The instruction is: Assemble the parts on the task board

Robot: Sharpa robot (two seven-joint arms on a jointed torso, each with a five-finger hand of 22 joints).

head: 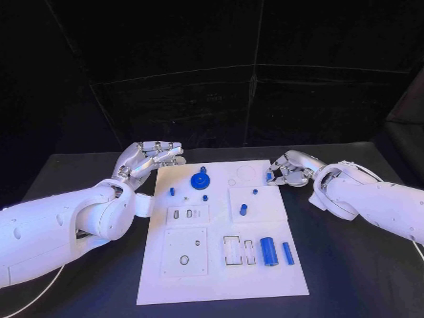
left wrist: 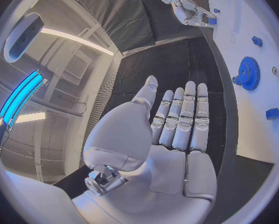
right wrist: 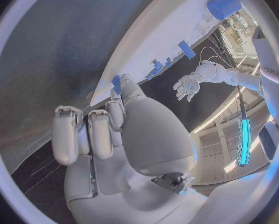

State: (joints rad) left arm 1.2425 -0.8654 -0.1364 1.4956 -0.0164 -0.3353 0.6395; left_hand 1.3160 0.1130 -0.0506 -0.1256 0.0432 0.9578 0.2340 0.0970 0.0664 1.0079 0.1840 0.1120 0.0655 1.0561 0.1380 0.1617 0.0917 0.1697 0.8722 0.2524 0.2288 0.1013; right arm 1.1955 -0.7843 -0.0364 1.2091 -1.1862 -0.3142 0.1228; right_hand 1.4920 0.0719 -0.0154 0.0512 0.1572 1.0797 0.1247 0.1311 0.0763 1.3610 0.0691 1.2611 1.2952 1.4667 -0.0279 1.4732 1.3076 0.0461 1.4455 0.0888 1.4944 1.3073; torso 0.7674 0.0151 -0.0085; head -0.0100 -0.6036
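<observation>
Task board (head: 169, 281): carries blue gear (head: 201, 180), cylinder (head: 267, 248).
My left hand (head: 150, 156): fingers straight, holding nothing.
My right hand (head: 287, 169): pinches small blue part (head: 270, 176).

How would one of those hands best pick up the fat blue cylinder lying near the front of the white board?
The fat blue cylinder lies on its side, long axis running front to back, with a slimmer blue bar close on its right. Probably best to come straight down from above and pinch its curved sides around the middle; the right hand is on the nearer side.
</observation>
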